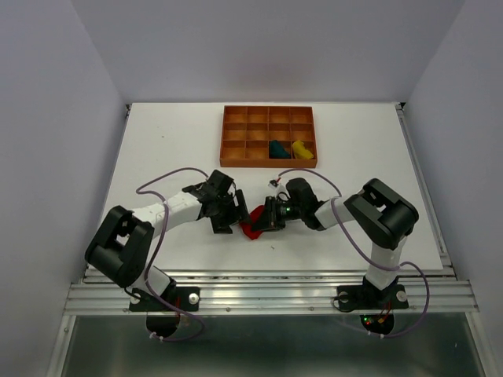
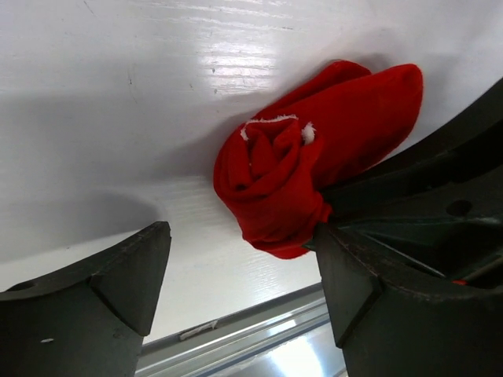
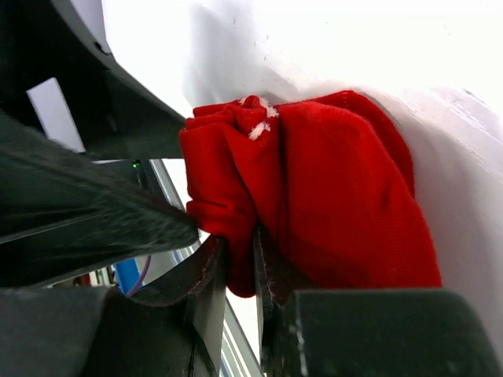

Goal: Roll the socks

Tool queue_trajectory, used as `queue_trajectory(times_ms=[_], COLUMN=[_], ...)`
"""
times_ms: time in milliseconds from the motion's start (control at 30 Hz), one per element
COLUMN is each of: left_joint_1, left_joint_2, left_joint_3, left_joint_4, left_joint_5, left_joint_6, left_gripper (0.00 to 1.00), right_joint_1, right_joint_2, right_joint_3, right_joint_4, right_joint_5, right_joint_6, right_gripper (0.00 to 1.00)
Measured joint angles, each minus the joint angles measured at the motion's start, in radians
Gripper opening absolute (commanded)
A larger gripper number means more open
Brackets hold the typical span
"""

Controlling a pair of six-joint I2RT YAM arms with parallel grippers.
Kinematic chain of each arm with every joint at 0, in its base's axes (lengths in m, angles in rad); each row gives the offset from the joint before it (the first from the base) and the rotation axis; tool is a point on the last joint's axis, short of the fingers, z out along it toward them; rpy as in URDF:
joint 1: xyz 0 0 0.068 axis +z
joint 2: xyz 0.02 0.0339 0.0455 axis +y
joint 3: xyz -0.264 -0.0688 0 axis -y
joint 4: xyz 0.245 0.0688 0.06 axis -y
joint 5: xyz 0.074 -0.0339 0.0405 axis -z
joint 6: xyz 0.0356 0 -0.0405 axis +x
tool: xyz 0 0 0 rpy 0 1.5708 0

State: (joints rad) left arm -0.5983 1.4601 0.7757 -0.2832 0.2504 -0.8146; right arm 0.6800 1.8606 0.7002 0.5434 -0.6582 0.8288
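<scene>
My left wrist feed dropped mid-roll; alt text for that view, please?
A red fabric sock, rolled into a loose bundle, lies on the white table between the fingers of the open left tool; the right tool grips it from the right.

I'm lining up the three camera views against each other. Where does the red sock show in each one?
Top external: red sock low centre, between left gripper and right gripper.
Left wrist: red sock right of centre, a rolled bundle.
Right wrist: red sock centre, pinched from below.
Shared landmark: the white table beneath it in all three.
</scene>
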Motion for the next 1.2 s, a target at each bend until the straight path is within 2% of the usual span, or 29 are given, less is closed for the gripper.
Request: queue_trajectory(times_ms=[100,433,567,700,767,800,867,900,967,1133,1167,1200], left_joint_1=[0.000,0.001,-0.003,-0.004,-0.006,-0.006,-0.006,-0.006,-0.006,-0.018,-0.021,-0.026], left_joint_2=[0.037,0.064,0.101,0.122,0.123,0.125,0.129,0.130,0.134,0.136,0.139,0.145], left_joint_3=[0.002,0.026,0.053,0.065,0.066,0.067,0.071,0.073,0.076,0.086,0.094,0.107], left_joint_4=[0.010,0.030,0.032,0.045,0.051,0.055,0.060,0.062,0.063,0.049,0.042,0.030], left_joint_5=[0.010,0.008,0.006,0.012,0.012,0.013,0.019,0.022,0.026,0.009,-0.001,-0.013], left_joint_6=[0.015,0.035,0.046,0.047,0.047,0.046,0.047,0.047,0.046,0.027,0.023,0.017], left_gripper=[0.74,0.68,0.61,0.47,0.37,0.24,0.11,0.00,0.00,0.00,0.00,0.00], right_joint_1=[-0.008,-0.020,-0.025,-0.026,-0.026,-0.026,-0.026,-0.026,-0.026,-0.027,-0.026,-0.025], right_joint_2=[0.001,0.016,0.028,0.032,0.032,0.032,0.032,0.032,0.032,-0.002,-0.019,-0.042], right_joint_3=[0.000,0.006,0.013,0.015,0.016,0.016,0.017,0.019,0.027,0.051,0.052,0.052], right_joint_4=[-0.003,-0.001,0.000,0.000,0.000,0.000,0.000,-0.004,-0.018,-0.109,-0.134,-0.159], right_joint_5=[-0.012,-0.042,-0.058,-0.068,-0.074,-0.077,-0.083,-0.084,-0.083,-0.051,-0.039,-0.028], right_joint_6=[0.010,0.020,0.016,0.009,0.002,-0.003,-0.017,-0.027,-0.047,-0.138,-0.162,-0.179], right_gripper=[0.05,0.06,0.05,0.06,0.05,0.06,0.07,0.09,0.11,0.41,0.52,0.55])
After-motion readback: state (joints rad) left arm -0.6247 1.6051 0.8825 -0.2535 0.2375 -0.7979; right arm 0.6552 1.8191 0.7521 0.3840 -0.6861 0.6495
